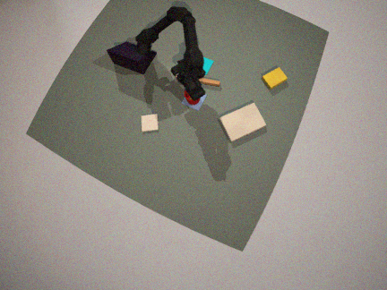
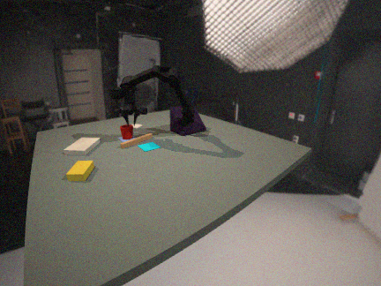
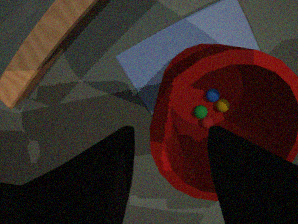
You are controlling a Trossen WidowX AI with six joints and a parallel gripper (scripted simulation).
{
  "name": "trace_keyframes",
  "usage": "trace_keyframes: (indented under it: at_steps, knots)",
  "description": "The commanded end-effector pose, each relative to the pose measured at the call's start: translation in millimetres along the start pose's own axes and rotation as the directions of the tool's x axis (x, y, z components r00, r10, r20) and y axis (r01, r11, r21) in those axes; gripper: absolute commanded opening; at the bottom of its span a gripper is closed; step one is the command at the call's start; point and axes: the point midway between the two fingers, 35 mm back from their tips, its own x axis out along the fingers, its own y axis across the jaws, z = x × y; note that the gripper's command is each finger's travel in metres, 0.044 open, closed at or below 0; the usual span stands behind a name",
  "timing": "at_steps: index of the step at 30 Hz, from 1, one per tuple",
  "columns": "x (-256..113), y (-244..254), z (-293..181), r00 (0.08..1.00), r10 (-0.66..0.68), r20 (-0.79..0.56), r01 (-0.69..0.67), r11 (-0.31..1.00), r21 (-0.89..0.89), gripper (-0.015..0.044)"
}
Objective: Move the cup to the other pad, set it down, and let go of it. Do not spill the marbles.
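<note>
The red cup (image 1: 193,101) (image 2: 126,132) (image 3: 190,65) stands upright on the blue pad (image 1: 196,106) (image 2: 122,139) (image 3: 155,55). Several small marbles, among them a blue marble (image 3: 213,95) and a green marble (image 3: 201,112), lie inside it. My gripper (image 2: 130,124) (image 3: 171,137) is partly open with nothing clamped, low over the cup's rim. In the wrist view one fingertip is outside the cup's wall and the other is over its mouth. The arm hides the fingertips in the top view. The cyan pad (image 1: 207,65) (image 2: 149,146) has nothing on it and is partly hidden in the top view.
An orange wooden bar (image 1: 210,82) (image 2: 137,140) (image 3: 45,45) lies between the two pads. A large cream block (image 1: 243,122) (image 2: 82,146), a small cream block (image 1: 150,123) and a yellow block (image 1: 274,78) (image 2: 80,170) lie farther out.
</note>
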Motion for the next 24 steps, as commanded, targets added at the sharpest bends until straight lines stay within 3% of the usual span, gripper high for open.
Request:
trace_keyframes:
  at_steps: [1, 24]
  knots:
    - [11.8, 2.1, -0.7, 1.0, 0.014, 0.006, -0.014, 1.0, 0.011, 0.0148]
    - [41.4, 4.2, -0.4, 1.0, 0.015, 0.009, -0.015, 1.0, 0.011, 0.0148]
